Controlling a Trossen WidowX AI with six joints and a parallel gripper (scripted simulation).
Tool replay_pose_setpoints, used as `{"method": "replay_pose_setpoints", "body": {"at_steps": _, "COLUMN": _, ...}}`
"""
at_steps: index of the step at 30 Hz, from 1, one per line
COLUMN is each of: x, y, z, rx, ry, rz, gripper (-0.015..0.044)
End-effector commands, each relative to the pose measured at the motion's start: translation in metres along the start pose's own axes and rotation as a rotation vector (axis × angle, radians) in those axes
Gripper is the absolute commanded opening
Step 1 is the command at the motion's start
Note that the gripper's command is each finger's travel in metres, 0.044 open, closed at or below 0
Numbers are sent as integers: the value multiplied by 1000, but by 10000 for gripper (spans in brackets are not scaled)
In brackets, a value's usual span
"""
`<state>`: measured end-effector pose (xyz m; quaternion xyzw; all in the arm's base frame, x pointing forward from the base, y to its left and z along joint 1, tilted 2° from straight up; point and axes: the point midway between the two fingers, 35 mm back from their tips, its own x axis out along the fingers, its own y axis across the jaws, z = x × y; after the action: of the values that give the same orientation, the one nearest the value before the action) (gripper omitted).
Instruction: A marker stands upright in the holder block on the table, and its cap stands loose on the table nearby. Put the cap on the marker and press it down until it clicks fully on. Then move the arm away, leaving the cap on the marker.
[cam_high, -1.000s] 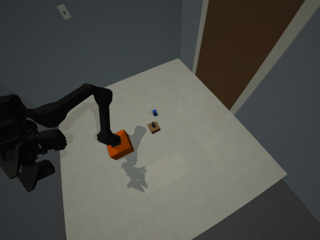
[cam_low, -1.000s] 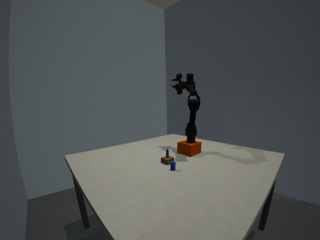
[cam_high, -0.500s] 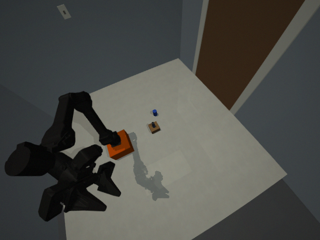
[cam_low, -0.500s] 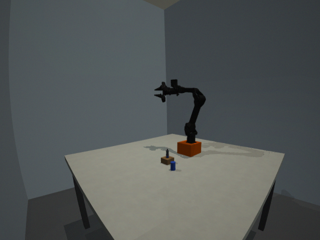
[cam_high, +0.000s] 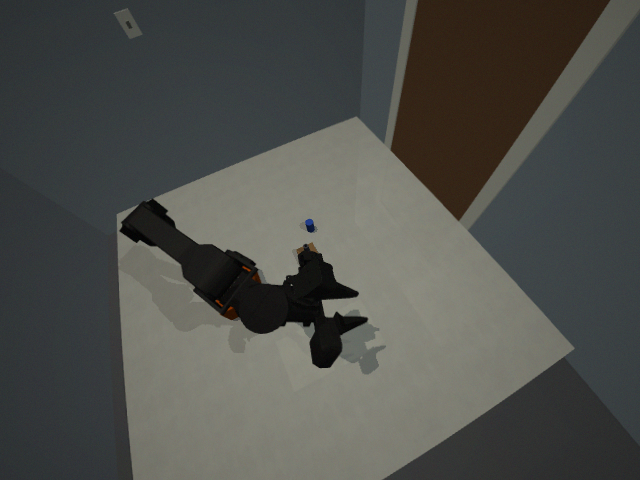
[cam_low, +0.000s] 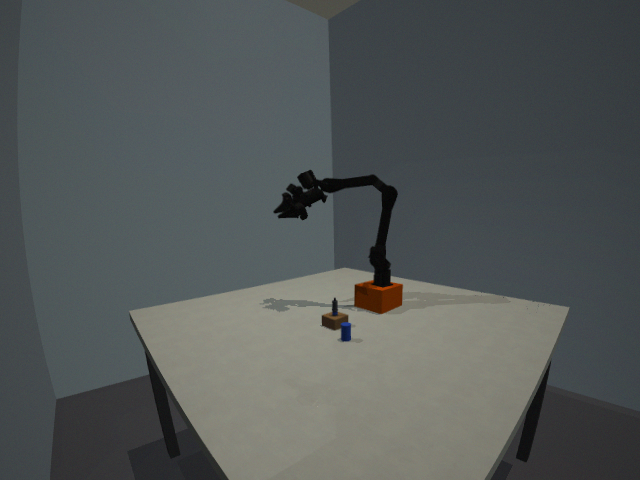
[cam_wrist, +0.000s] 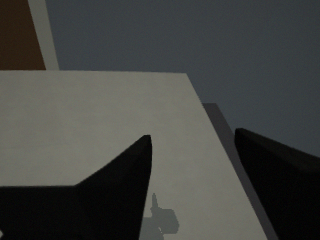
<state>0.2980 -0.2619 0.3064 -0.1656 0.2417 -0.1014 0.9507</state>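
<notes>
The blue cap (cam_high: 309, 225) (cam_low: 345, 332) stands upright on the table, a short way from the holder block. The dark marker (cam_high: 305, 247) (cam_low: 334, 305) stands upright in the brown holder block (cam_high: 312, 247) (cam_low: 334, 321), with no cap on it. In the top view the arm covers part of the block. My gripper (cam_high: 362, 306) (cam_low: 275, 214) (cam_wrist: 192, 138) is open and empty, high above the table and well away from cap and marker. Neither the cap nor the marker shows in the wrist view.
The arm's orange base (cam_low: 378, 297) stands on the pale table (cam_high: 439, 372) (cam_low: 413, 403) (cam_wrist: 100, 115) behind the holder block in the exterior view. The arm's shadow falls on the table. Walls and a brown door (cam_high: 465, 77) stand beyond the table edges.
</notes>
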Motion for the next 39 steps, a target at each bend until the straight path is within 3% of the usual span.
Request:
{"method": "replay_pose_setpoints", "body": {"at_steps": 1, "x": 41, "y": 61, "z": 7, "rx": 103, "ry": 80, "rz": 163, "gripper": 254}}
{"method": "replay_pose_setpoints", "body": {"at_steps": 8, "x": 78, "y": 171, "z": 7, "rx": 174, "ry": 252, "rz": 393, "gripper": 254}}
{"method": "replay_pose_setpoints", "body": {"at_steps": 16, "x": 84, "y": 276, "z": -5, "rx": 175, "ry": 460, "rz": 557, "gripper": 254}}
{"method": "replay_pose_setpoints", "body": {"at_steps": 28, "x": 31, "y": 452, "z": -68, "rx": -1, "ry": 954, "rz": 541, "gripper": 254}}
{"method": "replay_pose_setpoints", "body": {"at_steps": 31, "x": 13, "y": 475, "z": -84, "rx": -70, "ry": 1021, "rz": 494, "gripper": 254}}
{"method": "replay_pose_setpoints", "body": {"at_steps": 39, "x": 13, "y": 477, "z": -88, "rx": -75, "ry": 1025, "rz": 490, "gripper": 254}}
